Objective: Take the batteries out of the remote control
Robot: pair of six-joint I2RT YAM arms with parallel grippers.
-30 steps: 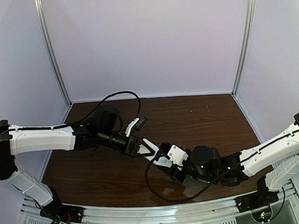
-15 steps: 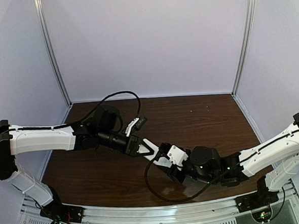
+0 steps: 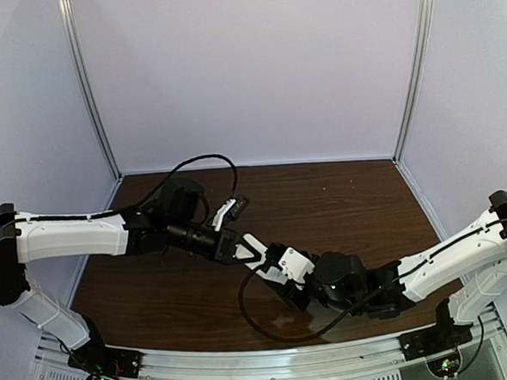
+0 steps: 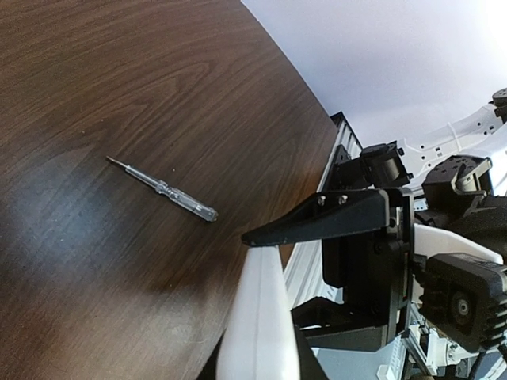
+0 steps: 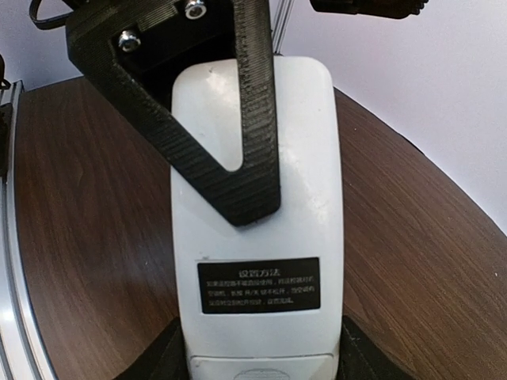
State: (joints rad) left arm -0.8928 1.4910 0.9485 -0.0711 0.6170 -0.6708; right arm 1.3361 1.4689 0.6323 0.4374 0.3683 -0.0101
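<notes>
Right pincer has slid toward the remote control, straddling its end, grip unclear; left pincer clamps it lengthwise.

This is a robotics lab test cell. A dark wood-grain table is boxed in behind and on both sides by plain pale panels held in aluminium posts. A slotted metal rail along the table's near edge carries the cabled left arm and right arm.
</notes>
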